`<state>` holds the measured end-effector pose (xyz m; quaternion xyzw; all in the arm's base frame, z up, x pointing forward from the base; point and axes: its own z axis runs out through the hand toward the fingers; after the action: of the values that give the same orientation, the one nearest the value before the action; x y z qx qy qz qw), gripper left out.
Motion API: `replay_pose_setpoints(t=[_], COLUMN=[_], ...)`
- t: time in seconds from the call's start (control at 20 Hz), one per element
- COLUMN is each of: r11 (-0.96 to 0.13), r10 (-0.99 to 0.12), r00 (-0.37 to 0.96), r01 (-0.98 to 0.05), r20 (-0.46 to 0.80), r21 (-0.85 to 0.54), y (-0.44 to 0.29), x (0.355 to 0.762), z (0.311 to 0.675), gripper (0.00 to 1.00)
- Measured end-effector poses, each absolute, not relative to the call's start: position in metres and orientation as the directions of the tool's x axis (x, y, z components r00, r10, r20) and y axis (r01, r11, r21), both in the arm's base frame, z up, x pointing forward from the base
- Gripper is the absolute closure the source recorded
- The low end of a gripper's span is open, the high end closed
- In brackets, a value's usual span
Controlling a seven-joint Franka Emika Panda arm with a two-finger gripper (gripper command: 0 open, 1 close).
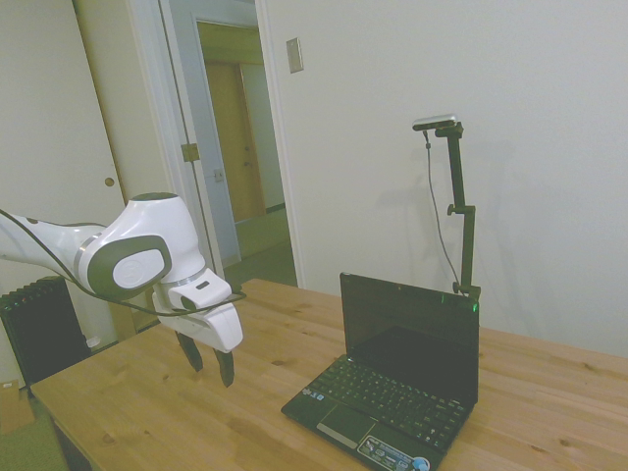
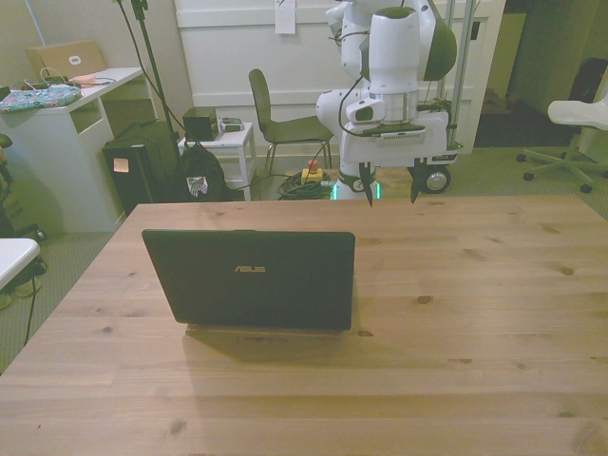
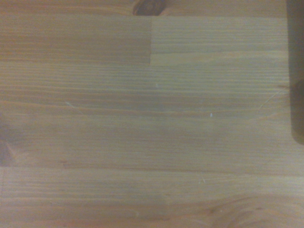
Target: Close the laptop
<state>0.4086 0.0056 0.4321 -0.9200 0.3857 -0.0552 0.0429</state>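
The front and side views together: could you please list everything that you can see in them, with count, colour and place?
laptop: one, black, open with its lid upright, on the table toward the front view's left; silver logo on the lid.
table: one, light wood, fills the foreground.
chairs: at least two, one dark, one white, on the floor behind the table.
white desk: one, at the front view's far left, with clutter on top.
radiator: one, dark, beyond the table's end in the side view.
doorway: one, open, in the side view's back wall.
arm: one, white.
end effector: one, dark fingers apart, above the table, clear of the laptop.
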Motion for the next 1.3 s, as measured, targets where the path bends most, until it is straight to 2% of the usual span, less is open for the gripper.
replay_pose_setpoints(t=[0.3,0.65,1.0,1.3], r11=[-0.680,-0.658,-0.625,-0.580], r10=[-0.733,-0.750,-0.769,-0.796], r00=[0.668,0.626,0.573,0.513], r01=[-0.727,-0.740,-0.766,-0.799], r20=[0.127,0.214,0.281,0.322], r21=[-0.096,-0.138,-0.151,-0.160], y=[-0.012,-0.024,-0.068,-0.115], x=[0.420,0.460,0.511,0.559], z=[0.444,0.509,0.577,0.616], gripper=[0.00,0.00,0.00,0.00])
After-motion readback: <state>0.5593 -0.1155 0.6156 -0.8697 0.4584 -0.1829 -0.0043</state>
